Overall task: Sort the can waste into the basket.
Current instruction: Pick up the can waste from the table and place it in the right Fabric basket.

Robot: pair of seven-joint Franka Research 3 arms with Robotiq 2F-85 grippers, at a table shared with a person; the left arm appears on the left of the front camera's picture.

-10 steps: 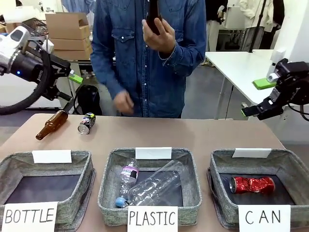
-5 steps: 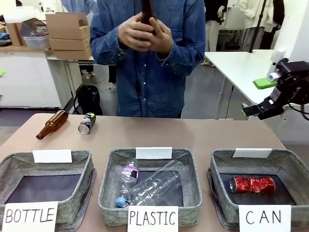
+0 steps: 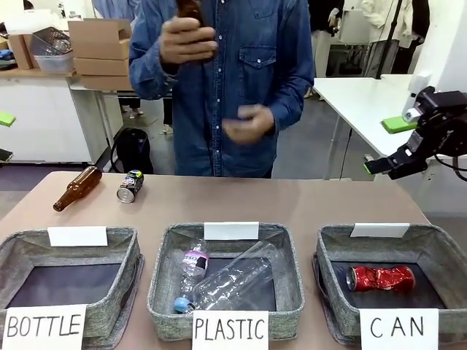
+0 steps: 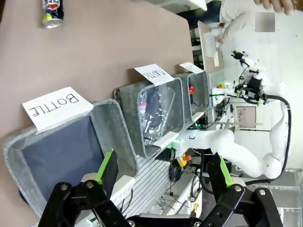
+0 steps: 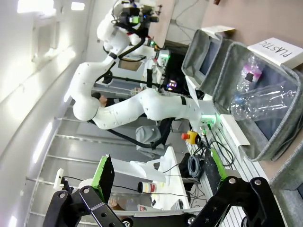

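Observation:
A black can with a blue logo (image 3: 130, 185) lies on its side on the far left of the table, also at the top of the left wrist view (image 4: 52, 12). A crushed red can (image 3: 380, 278) lies inside the grey basket signed "CAN" (image 3: 438, 246) at the front right. My right gripper (image 3: 384, 146) hangs open and empty in the air, above and behind that basket. My left gripper (image 3: 4, 136) shows its green pads at the left edge, open and empty, high off the table (image 4: 164, 170).
A brown glass bottle (image 3: 78, 187) lies left of the black can. Baskets signed "BOTTLE" (image 3: 131, 251) and "PLASTIC" (image 3: 164, 255) stand in front; the latter holds clear plastic bottles (image 3: 233, 281). A person at the far side holds a brown bottle (image 3: 191, 10) up high.
My left arm has drawn back to the left edge of the front view. The person has lifted the brown bottle higher and shifted it to the other hand. My right arm is still.

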